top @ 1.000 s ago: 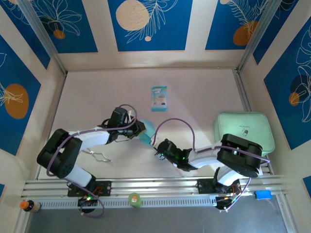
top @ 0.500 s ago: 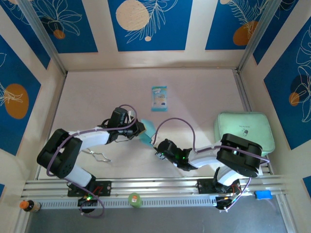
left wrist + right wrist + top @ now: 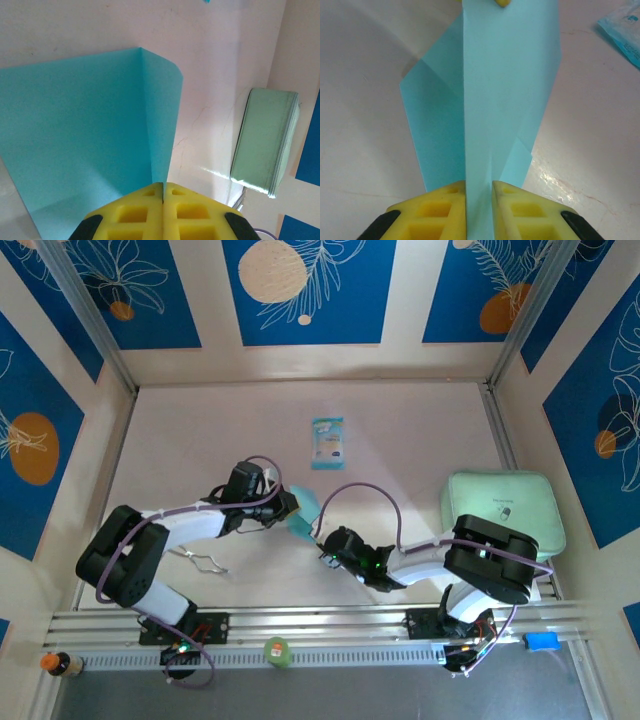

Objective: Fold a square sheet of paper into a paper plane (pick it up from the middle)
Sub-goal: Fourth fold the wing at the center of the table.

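The square sheet of paper is light blue and partly folded, held up off the table between both arms. My left gripper is shut on it; in the left wrist view its yellow fingers meet on a crease of the paper, which fans out ahead. My right gripper comes at the sheet from the near right. In the right wrist view a raised fold of the paper runs through the narrow gap of the right gripper, whose jaws stand slightly apart. The left gripper's tip shows at the top.
A teal-and-white packet lies farther back on the table, also at the right wrist view's corner. A pale green pad sits at the right, seen too from the left wrist. A wire clip lies near the left arm.
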Motion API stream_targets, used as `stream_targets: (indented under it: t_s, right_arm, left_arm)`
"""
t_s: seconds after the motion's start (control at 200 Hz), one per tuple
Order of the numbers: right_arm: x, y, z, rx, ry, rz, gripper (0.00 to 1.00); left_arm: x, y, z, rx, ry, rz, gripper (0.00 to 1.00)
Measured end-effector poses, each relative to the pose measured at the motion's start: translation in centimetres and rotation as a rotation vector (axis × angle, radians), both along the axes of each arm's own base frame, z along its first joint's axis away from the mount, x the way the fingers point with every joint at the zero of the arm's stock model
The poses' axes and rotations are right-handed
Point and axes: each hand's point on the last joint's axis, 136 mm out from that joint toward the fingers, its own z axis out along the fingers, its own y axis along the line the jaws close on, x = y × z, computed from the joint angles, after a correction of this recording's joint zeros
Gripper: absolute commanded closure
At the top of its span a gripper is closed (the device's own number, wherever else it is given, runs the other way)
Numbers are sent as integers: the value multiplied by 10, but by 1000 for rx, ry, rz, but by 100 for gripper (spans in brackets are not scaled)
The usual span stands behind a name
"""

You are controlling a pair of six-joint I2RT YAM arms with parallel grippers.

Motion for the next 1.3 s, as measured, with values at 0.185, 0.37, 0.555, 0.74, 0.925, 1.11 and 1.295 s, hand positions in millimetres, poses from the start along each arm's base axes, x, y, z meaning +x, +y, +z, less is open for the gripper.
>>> stream_targets:
  t_s: [0.185, 0.37, 0.555, 0.74, 0.925, 1.11, 1.295]
  right_arm:
    - [0, -1, -2, -6, 5, -1, 80]
    - [1, -2, -3, -7, 6, -5, 84]
    - [1, -2, -3, -7, 7, -4, 83]
    - [1, -1, -3, 0, 11, -2, 79]
    - [0, 0, -2, 2, 13, 1, 80]
    - [1, -1, -3, 6, 16, -6, 77]
    - [1, -1, -2, 10, 17, -6, 77]
  left_arm:
    - [0, 0, 0, 0, 0, 0, 97]
    - [0, 0, 0, 0, 0, 0, 97]
    - [0, 0, 0, 0, 0, 0, 97]
    - [0, 0, 0, 0, 0, 0, 97]
    - [0, 0, 0, 0, 0, 0, 97]
    - [0, 0, 0, 0, 0, 0, 97]
    - [0, 0, 0, 0, 0, 0, 97]
